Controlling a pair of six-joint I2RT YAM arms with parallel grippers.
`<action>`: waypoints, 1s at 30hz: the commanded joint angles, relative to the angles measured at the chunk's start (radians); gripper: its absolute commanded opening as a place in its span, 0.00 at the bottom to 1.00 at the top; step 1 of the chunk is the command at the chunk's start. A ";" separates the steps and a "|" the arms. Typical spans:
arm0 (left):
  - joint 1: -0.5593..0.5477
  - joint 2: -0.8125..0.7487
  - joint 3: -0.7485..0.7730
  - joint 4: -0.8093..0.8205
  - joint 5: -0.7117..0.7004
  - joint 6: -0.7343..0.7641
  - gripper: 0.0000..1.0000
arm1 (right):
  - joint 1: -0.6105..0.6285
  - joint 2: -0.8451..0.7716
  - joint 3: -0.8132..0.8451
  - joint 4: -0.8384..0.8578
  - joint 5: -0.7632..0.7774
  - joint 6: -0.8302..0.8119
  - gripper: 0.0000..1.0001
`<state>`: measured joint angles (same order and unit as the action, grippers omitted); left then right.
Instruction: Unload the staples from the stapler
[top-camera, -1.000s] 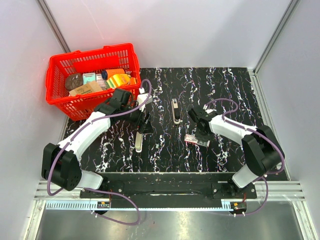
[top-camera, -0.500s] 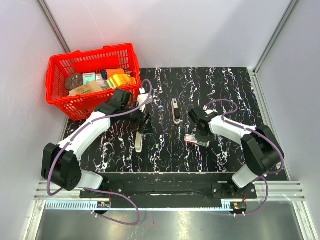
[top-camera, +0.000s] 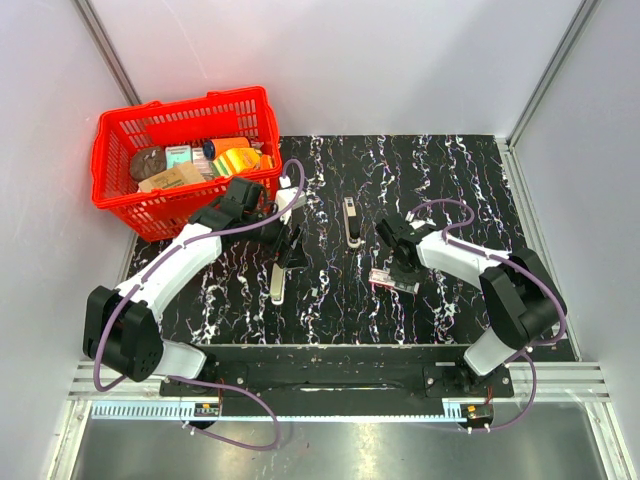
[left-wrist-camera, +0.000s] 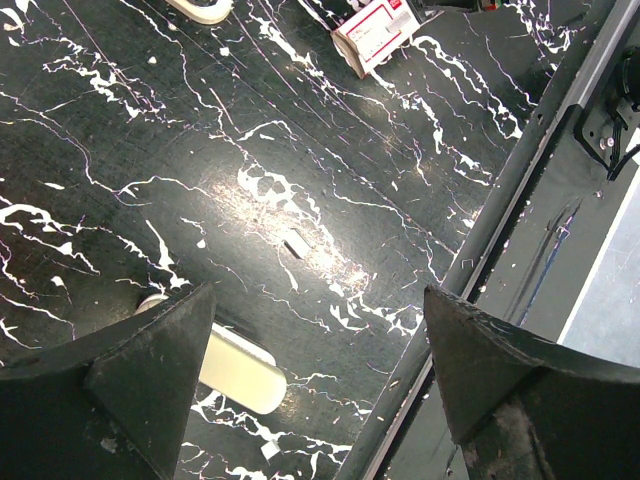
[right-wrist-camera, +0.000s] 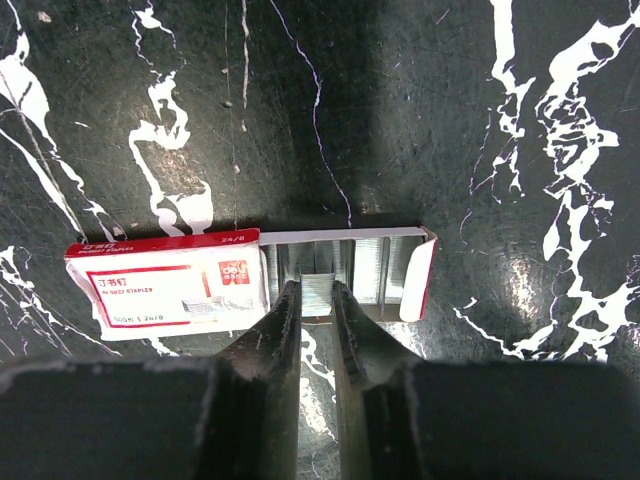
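Roughly at the middle of the marbled mat (top-camera: 470, 170) the stapler (top-camera: 351, 221) lies lengthwise along the 12-to-6 line. Its cream shell shows a dark inner part, neither arm touches it, and bare mat lies on all its sides. At about 4 o'clock from it sits the red-and-white staple box (top-camera: 393, 280) with its tray out. The right gripper (right-wrist-camera: 316, 292) meets the tray from 6 o'clock in its wrist view, fingers nearly together and pinching a short staple strip (right-wrist-camera: 318, 285) at the tray's near edge. At about 8 o'clock from the stapler a cream bar (top-camera: 277, 283) lies parallel to it. The left gripper (top-camera: 290, 250) hangs just above the bar's far end, spread wide with nothing between its fingers. In its wrist view the bar's rounded end shows beside one finger (left-wrist-camera: 150, 370), and a small loose metal bit (left-wrist-camera: 295, 243) lies on the mat between the two fingers. The red basket (top-camera: 112, 190) stands at 10 o'clock, at the mat's far-left corner, close behind the left arm. The widest bare stretch of mat runs from 12 to 3 o'clock, up to the right wall. At 6 o'clock the mat ends at the dark mounting bar (top-camera: 330, 360) in front of the arm bases.
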<state>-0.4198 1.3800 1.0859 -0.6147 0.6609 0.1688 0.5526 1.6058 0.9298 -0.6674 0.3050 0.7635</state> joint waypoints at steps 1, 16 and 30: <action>-0.007 -0.022 0.003 0.023 0.002 0.012 0.89 | -0.006 0.006 0.004 0.017 0.022 0.002 0.03; -0.013 -0.018 0.005 0.023 0.006 0.011 0.90 | -0.006 -0.017 0.006 0.023 -0.001 -0.010 0.31; -0.020 -0.010 0.016 0.000 0.011 0.020 0.90 | -0.006 -0.070 0.030 0.012 -0.021 -0.033 0.36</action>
<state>-0.4343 1.3800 1.0859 -0.6312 0.6617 0.1692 0.5526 1.5967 0.9298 -0.6582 0.2943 0.7494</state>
